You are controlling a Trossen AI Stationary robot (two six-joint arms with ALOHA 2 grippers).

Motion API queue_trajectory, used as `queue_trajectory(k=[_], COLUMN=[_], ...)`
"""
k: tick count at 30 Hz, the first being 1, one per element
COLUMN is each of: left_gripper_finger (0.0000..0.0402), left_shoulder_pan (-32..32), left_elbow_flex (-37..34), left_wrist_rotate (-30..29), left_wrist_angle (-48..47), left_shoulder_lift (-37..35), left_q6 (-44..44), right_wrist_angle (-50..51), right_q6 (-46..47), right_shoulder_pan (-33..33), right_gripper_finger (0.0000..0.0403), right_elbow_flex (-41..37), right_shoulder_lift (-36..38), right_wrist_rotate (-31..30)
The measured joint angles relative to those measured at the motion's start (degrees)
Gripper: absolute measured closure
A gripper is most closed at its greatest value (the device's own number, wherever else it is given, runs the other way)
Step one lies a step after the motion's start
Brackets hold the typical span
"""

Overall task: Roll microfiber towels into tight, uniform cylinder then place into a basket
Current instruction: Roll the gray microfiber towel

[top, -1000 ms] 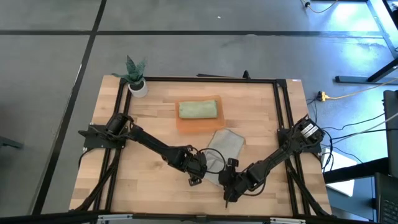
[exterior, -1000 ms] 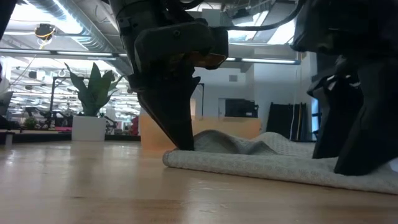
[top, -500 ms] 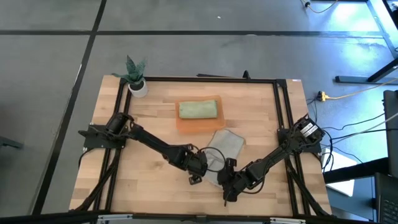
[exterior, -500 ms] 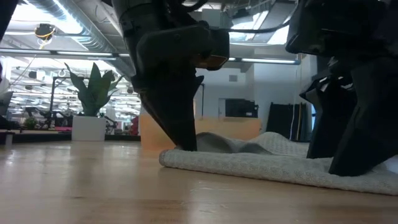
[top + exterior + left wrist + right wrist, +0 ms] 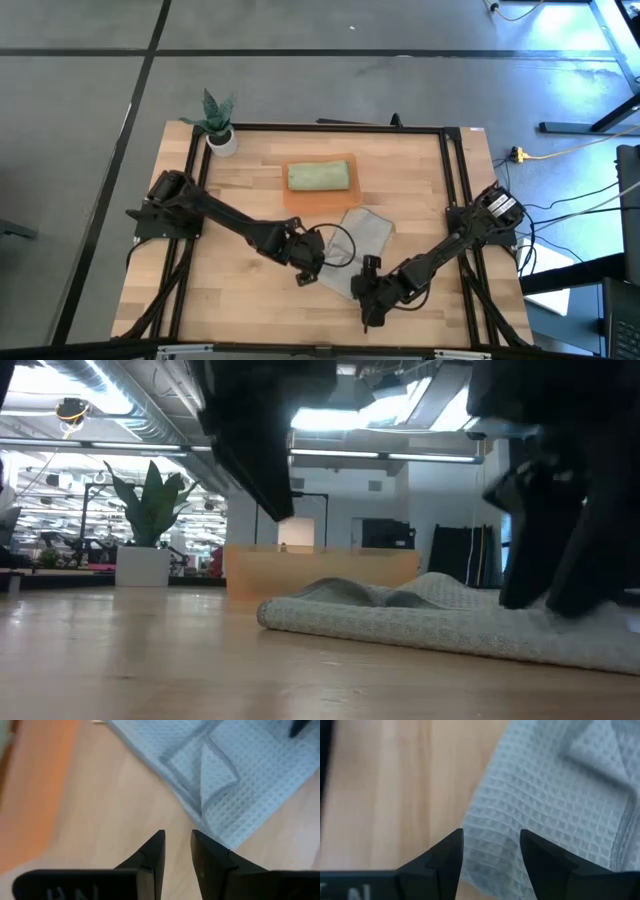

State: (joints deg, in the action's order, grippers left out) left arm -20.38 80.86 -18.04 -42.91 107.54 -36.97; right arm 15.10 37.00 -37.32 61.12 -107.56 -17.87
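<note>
A grey waffle towel (image 5: 365, 235) lies spread on the table, rumpled in its middle (image 5: 380, 592), with one corner folded over (image 5: 215, 770). My left gripper (image 5: 303, 268) hangs above bare wood just left of the towel's near-left edge, fingers slightly apart and empty (image 5: 177, 842). My right gripper (image 5: 365, 295) is open, fingers pointing down over the towel's near end (image 5: 490, 842). The orange basket (image 5: 290, 200) stands beyond the towel and holds a rolled green towel (image 5: 318, 177). My right gripper stands open over the towel's near end (image 5: 490, 870), one finger on each side of a strip of cloth. Its fingers point down from above. I cannot tell whether the fingertips (image 5: 530, 600) touch the cloth.
A small white plant pot (image 5: 222, 143) stands at the far left corner, also seen in the low view (image 5: 140, 565). A black frame (image 5: 450, 180) runs around the table's edges. Bare wood lies left of the towel (image 5: 230, 270).
My left gripper has risen from the towel's near-left edge and drawn back toward the table's left, now clear of the cloth. My right gripper has stayed at the towel's near end. The towel lies where it was.
</note>
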Motion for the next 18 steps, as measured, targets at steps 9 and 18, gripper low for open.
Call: queue_trajectory(k=[9,18], left_gripper_finger=[0.0319,0.0319], left_shoulder_pan=[-2.6,-4.8], left_elbow_flex=[0.0,0.0], left_wrist_rotate=[-3.7,-4.0], left_wrist_angle=[-1.8,-1.7], left_shoulder_lift=[-4.1,-4.3], left_q6=[-0.4,-0.4], right_wrist_angle=[-0.3,-0.6], right_q6=[-6.0,-7.2], right_shoulder_pan=[-1.8,-4.2], right_gripper_finger=[0.0206,0.0206], right_elbow_flex=[3.0,0.3], right_shoulder_lift=[0.5,0.4], right_wrist_rotate=[-0.8,-6.4])
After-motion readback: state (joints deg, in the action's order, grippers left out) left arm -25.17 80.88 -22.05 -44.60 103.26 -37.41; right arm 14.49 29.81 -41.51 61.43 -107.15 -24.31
